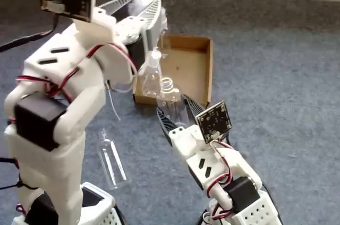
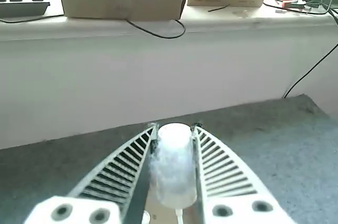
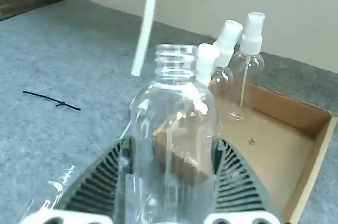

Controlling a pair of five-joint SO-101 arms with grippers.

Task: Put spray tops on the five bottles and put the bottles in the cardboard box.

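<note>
My left gripper hangs high over the near left corner of the cardboard box, shut on a white spray top. The top's dip tube hangs down beside the open neck of a clear bottle. My right gripper is shut on that bottle and holds it upright just in front of the box. Three bottles with spray tops stand at the box's left end. Another bare bottle lies on the carpet.
Grey carpet covers the floor all round. A black tie lies on it left of the box. The left arm's body rises between the lying bottle and the left edge. A pale wall runs behind the box.
</note>
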